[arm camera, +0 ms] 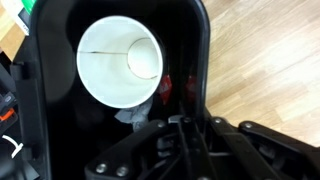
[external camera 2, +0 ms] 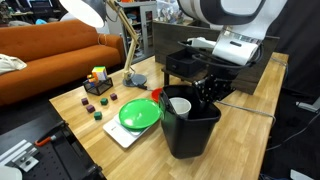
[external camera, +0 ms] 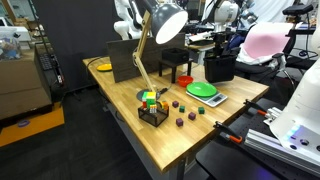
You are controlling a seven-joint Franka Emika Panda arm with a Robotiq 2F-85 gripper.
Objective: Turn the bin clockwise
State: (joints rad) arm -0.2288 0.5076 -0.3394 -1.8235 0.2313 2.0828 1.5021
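Note:
The black open-topped bin (external camera 2: 190, 128) stands on the wooden table near its edge, next to the green plate (external camera 2: 140, 113). It also shows in an exterior view (external camera: 220, 68) at the far side of the table. A white cup (arm camera: 120, 62) and some rubbish lie inside it. My gripper (external camera 2: 210, 92) reaches down onto the bin's rim. In the wrist view the fingers (arm camera: 185, 128) are closed together on the bin's wall (arm camera: 195, 60), one finger inside and one outside.
The green plate (external camera: 202, 90) sits on a white kitchen scale. A small black legged stand (external camera 2: 185, 62) is behind the bin. A desk lamp (external camera: 165, 22), a tiny black tray with coloured blocks (external camera: 152, 108) and several loose blocks (external camera: 186, 108) are on the table. An orange sofa (external camera 2: 50, 50) stands beyond.

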